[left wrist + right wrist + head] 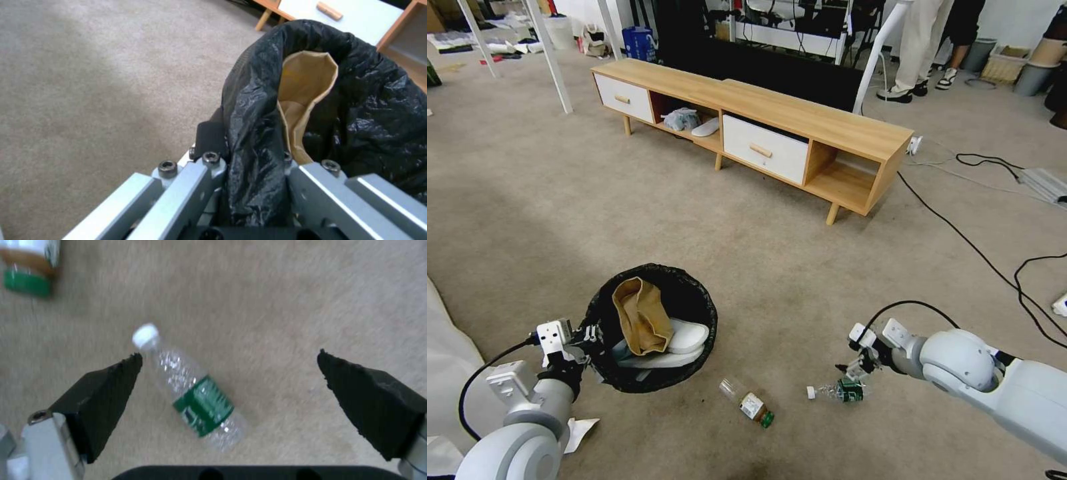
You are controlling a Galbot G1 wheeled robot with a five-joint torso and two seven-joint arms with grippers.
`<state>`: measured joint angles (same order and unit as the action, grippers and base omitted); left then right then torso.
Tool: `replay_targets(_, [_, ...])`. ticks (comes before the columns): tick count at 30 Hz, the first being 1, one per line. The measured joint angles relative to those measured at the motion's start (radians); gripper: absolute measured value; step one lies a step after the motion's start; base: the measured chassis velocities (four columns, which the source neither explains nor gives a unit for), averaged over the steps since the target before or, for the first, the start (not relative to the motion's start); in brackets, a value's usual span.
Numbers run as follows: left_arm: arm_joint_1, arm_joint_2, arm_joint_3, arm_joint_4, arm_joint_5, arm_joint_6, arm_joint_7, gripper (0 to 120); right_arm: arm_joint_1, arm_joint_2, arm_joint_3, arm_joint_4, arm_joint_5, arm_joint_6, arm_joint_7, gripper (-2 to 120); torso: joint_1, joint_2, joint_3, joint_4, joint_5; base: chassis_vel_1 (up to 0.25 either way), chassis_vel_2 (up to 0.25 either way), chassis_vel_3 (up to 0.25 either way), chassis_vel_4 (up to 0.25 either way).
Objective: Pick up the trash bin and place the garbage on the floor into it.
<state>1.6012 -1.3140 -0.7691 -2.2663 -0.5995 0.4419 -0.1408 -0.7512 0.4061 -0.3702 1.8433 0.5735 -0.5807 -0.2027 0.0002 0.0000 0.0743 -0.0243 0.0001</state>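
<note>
The trash bin (650,328), lined with a crinkled black bag, hangs at the lower left with my left gripper (586,337) shut on its rim; the left wrist view shows the bag (253,140) pinched between the fingers. A brown paper bag (639,313) and white items lie inside it. On the floor (760,267) lies a clear bottle with a green label and white cap (837,391), and my right gripper (852,368) hovers open just above it; the right wrist view shows that bottle (195,396) between the spread fingers. A second bottle (748,402) with brown liquid and a green cap lies between bin and right gripper.
A long wooden TV bench (760,127) with white drawers stands ahead. Black cables (980,253) run over the carpet at the right. A white paper scrap (579,432) lies by my left arm. A person's legs (917,53) stand at the back.
</note>
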Motion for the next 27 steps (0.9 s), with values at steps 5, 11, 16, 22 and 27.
replay_targets(5, [-0.001,-0.005,0.002,0.009,0.002,-0.009,0.018,0,-0.018,-0.028,-0.045,-0.034,-0.014,0.042,-0.022,100,0.0,0.0,0.0,-0.0002,-0.0002,0.0,0.0,0.0,0.0])
replay_targets(11, [0.003,-0.01,0.002,0.014,0.005,-0.019,0.031,0,-0.005,-0.012,-0.106,-0.09,-0.038,0.074,-0.036,100,0.0,0.0,0.0,-0.0002,-0.0001,0.0,0.0,0.0,0.0])
replay_targets(16, [0.003,-0.005,-0.001,0.007,0.0,-0.02,0.034,0,0.028,0.031,-0.147,-0.17,-0.034,0.09,-0.037,100,0.0,0.0,0.0,-0.0001,0.0,0.0,0.0,0.0,0.0])
replay_targets(22, [0.003,-0.012,0.001,0.005,0.0,-0.024,0.041,0,0.063,0.063,-0.196,-0.236,-0.063,0.092,-0.035,100,0.0,0.0,0.0,-0.0001,-0.0001,0.0,0.0,0.0,0.0])
replay_targets(27, [0.003,-0.025,0.003,0.011,0.009,-0.032,0.05,0,0.095,0.076,-0.239,-0.249,-0.077,0.082,-0.033,100,0.0,0.0,0.0,-0.0002,-0.0001,0.0,0.0,0.0,0.0])
